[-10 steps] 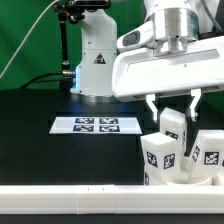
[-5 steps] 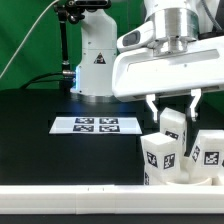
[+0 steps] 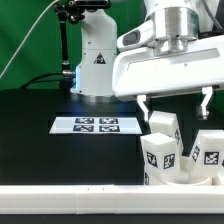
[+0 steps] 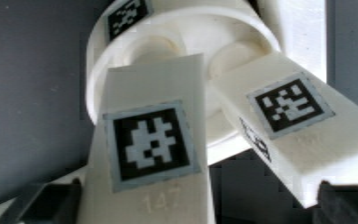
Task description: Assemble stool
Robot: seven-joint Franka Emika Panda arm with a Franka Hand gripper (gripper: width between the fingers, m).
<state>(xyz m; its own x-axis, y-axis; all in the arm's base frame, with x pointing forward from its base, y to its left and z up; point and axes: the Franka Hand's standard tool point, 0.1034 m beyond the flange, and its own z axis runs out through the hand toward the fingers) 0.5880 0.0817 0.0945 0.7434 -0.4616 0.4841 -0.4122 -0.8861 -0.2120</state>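
Pincer [image 3: 175, 104]: spread wide, fingers either side of the rear leg and one touching it, gripping nothing.
Legs: three white tagged blocks on the bench by the exterior view's right; front leg [image 3: 160, 160] upright, rear leg [image 3: 165, 127] behind it under the pincer, third leg [image 3: 209, 148] further right.
Seat [image 4: 194, 45]: round rimmed disc, seen in the wrist view beyond two legs; whether they are joined to it cannot be told.
Marker board [image 3: 96, 125]: flat on the dark bench [image 3: 40, 140], apart from the legs.
Rail [image 3: 70, 198]: long white strip along the near edge.
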